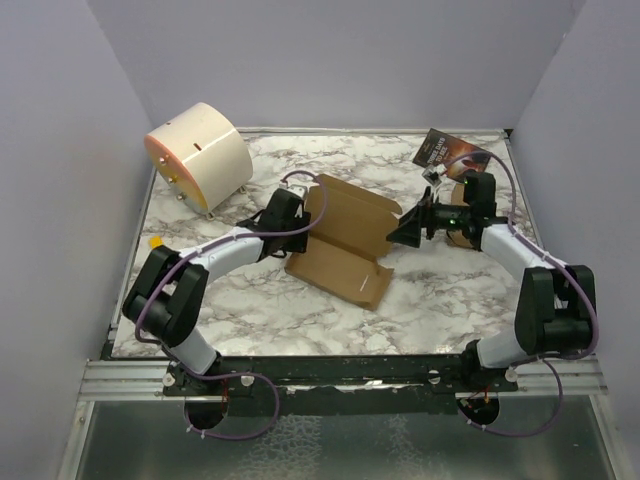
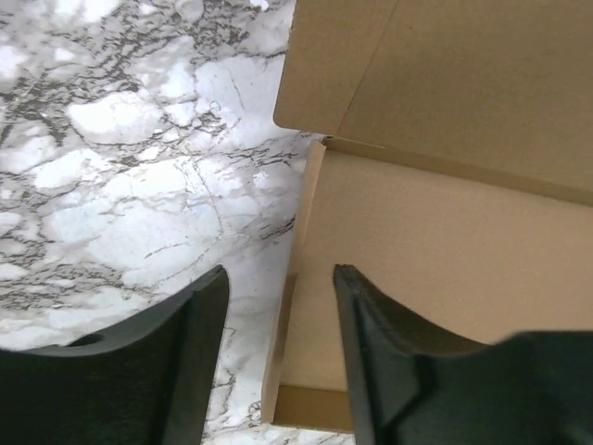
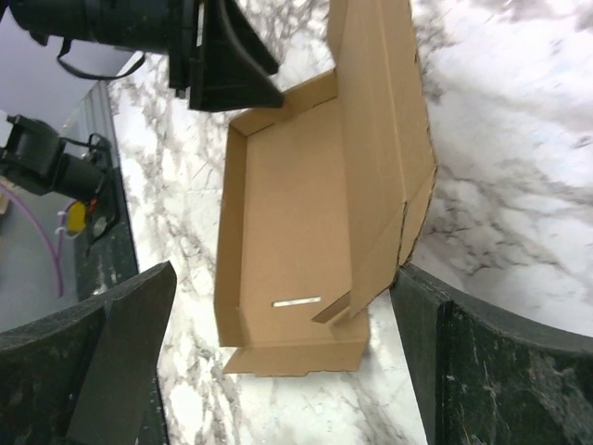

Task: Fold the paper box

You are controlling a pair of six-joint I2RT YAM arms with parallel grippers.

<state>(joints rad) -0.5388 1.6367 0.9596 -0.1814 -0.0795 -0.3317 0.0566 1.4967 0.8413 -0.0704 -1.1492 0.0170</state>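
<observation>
The paper box (image 1: 340,250) lies in the middle of the marble table as a shallow brown tray, with its lid panel (image 1: 352,208) raised at the far side. My left gripper (image 1: 303,216) is at the box's left end. In the left wrist view this gripper (image 2: 280,272) is open, one finger over the marble and the other over the tray floor (image 2: 445,232), with the thin side wall (image 2: 276,371) between them. My right gripper (image 1: 397,234) is at the box's right end. It (image 3: 284,271) is open wide in the right wrist view, and the lid's corner (image 3: 408,213) sits close to its right finger.
A cream cylinder (image 1: 200,155) stands at the back left. A dark printed booklet (image 1: 450,150) lies at the back right, and a smaller brown box (image 1: 462,232) sits partly hidden behind my right arm. A small yellow object (image 1: 155,241) lies at the left edge.
</observation>
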